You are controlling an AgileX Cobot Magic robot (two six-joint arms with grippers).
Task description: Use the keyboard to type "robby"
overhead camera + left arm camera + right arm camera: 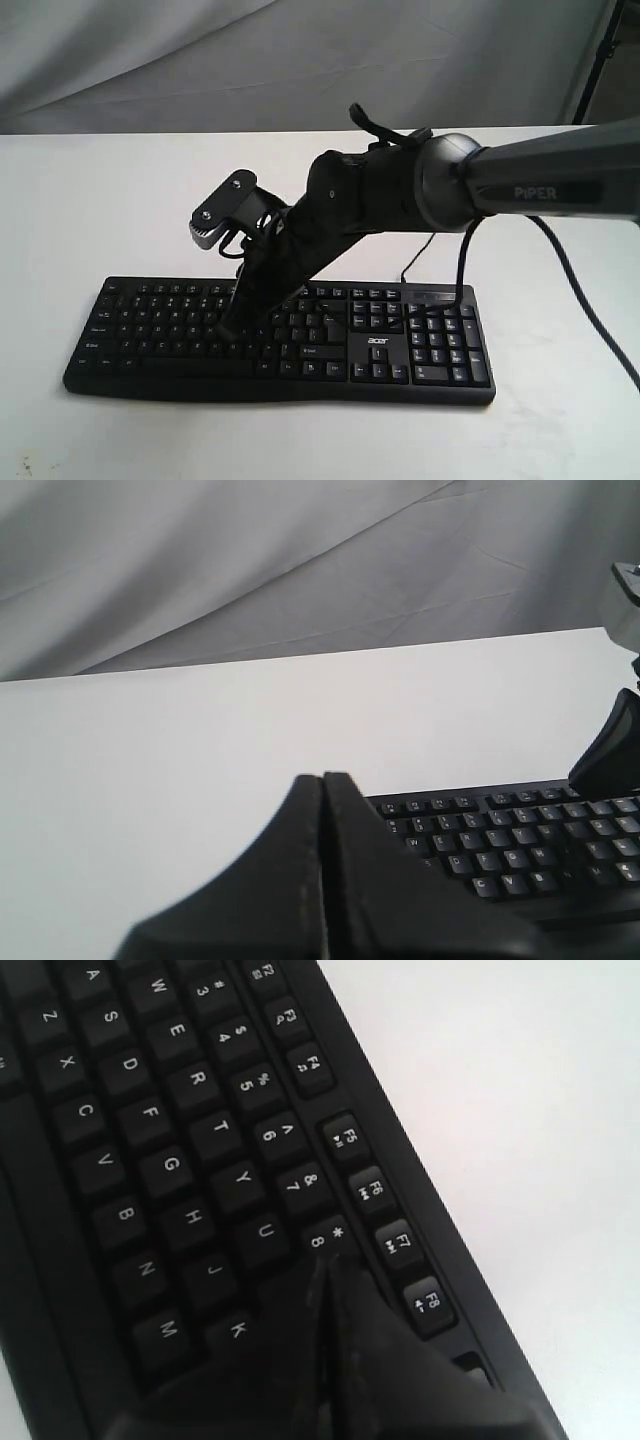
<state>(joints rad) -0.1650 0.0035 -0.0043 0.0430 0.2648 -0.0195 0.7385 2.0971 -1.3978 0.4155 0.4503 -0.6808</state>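
Note:
The black keyboard (150, 320) with white legends and an "acer" logo lies across the front of the white table (100, 190). My right gripper (232, 325) reaches in from the right, slanting down onto the letter keys, fingers shut and holding nothing. In the right wrist view its tips (325, 1260) sit just below the 8 key, beside U and above K, covering the key there on the keyboard (150, 1110). My left gripper (323, 777) is shut and empty, off the keyboard's (520, 850) left end over bare table; the exterior view does not show it.
A thin black cable (415, 260) runs from the keyboard's back edge toward the right arm (540, 185). Grey cloth (200, 50) hangs behind the table. The right arm's forepart (610, 750) shows at the edge of the left wrist view.

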